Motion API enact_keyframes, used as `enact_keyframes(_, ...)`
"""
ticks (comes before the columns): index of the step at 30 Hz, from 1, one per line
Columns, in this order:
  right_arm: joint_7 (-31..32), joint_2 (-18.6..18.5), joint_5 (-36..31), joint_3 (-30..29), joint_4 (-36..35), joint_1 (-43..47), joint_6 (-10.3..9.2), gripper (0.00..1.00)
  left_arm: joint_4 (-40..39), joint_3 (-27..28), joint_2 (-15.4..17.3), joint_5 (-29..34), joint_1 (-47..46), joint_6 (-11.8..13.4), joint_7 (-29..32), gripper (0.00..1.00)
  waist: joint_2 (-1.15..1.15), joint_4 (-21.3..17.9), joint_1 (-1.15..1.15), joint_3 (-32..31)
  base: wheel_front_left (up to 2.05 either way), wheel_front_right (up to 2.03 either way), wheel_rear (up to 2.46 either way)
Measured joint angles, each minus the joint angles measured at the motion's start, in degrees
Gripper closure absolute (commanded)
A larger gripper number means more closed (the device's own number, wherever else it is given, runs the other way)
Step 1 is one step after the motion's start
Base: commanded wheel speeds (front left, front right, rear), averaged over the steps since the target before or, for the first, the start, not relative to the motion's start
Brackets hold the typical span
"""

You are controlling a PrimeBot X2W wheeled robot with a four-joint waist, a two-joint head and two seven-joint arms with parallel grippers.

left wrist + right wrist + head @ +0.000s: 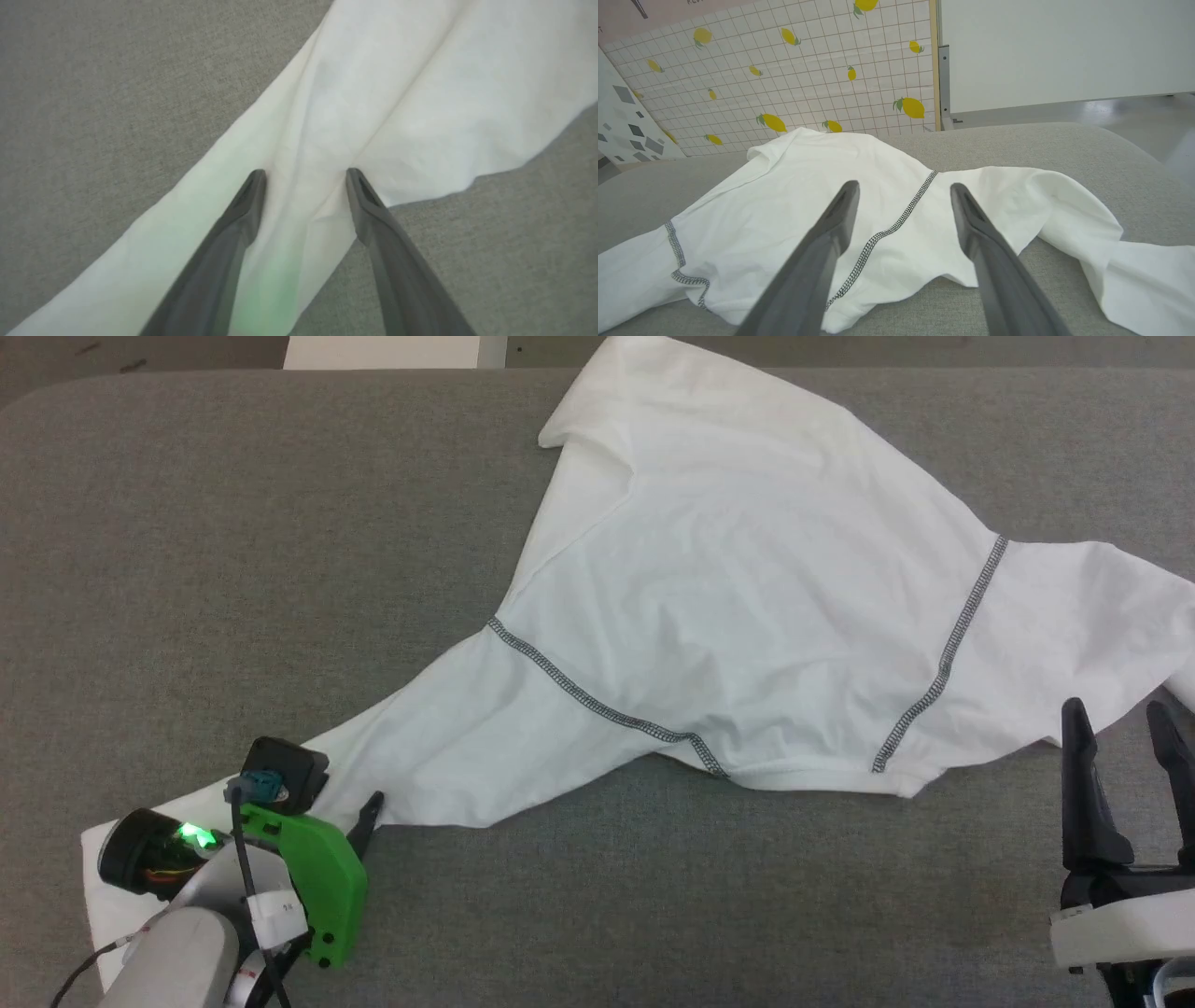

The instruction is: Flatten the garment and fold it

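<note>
Over the garment [747, 616], left jaws stand open; right jaws open beside it.

**A:** Where is free room lying on the grey surface [233, 523]?

**B:** Bare cloth is stretching along the robot's left side. It is also running across the near edge between the left gripper [306, 175] and the right gripper [1117, 723], where a hand could pass.

**A:** What is standing in the way?

**B:** The garment [747, 597] is covering the middle and right. One sleeve is lying beneath the left gripper's parted fingers. Beyond the far edge, a lemon-patterned panel [784, 70] and a white board [1064, 46] are closing off the back.
</note>
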Motion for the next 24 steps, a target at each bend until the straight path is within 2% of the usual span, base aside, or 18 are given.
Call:
enact_keyframes(5,0.51,0.01,0.01,0.45,0.0,-0.04,0.01,0.0,0.63,0.16,-0.87,-2.35,-0.71,-0.51,-2.11,1.0,0.0,-0.47,0.0,-0.63,0.0,0.0,0.0)
enact_keyframes(9,0.93,0.01,0.01,0.2,-0.47,-0.03,0.0,0.0,-2.82,2.45,-1.18,-3.9,-2.37,-0.41,-3.86,1.0,0.0,-0.82,0.0,-1.01,0.0,0.0,0.0)
enact_keyframes(15,1.6,0.0,-0.02,-0.33,-2.04,-0.08,0.01,0.0,-6.97,5.99,2.22,-4.03,-10.1,-0.03,-2.02,1.0,0.0,-0.88,0.0,0.84,0.0,0.0,0.0)
enact_keyframes(20,1.98,0.0,-0.46,0.02,-3.12,-2.35,0.0,0.0,-1.07,8.22,3.67,-3.22,-19.11,1.51,-1.44,1.0,0.0,-0.94,0.0,4.15,0.0,0.0,0.0)
enact_keyframes(24,2.01,0.01,-0.73,0.69,-3.04,-3.97,0.01,0.0,4.82,7.99,3.34,-1.9,-21.75,3.03,-1.54,1.0,0.0,-1.26,0.0,6.7,0.0,0.0,0.0)
